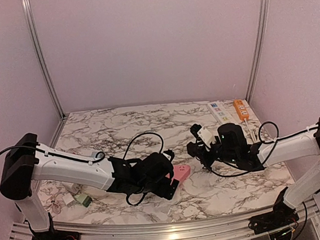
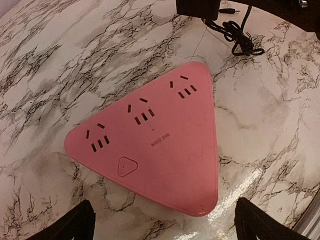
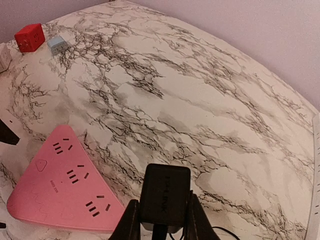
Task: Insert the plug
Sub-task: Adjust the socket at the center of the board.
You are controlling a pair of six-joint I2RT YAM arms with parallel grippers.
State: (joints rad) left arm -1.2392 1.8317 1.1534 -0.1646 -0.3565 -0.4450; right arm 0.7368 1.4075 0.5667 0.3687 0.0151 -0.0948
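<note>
— Pink socket block lies flat on the counter under the left pincer, jaws wide, holding nothing.
— And the other arm?
— Black plug sits clamped in the right pincer, just beyond. The block lies to its left, socket row running toward it; that arm is probably the one to move.

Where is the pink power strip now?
Top view: pink power strip lies front-centre on the marble table, beneath the open left gripper, left of the right gripper's black adapter.
</note>
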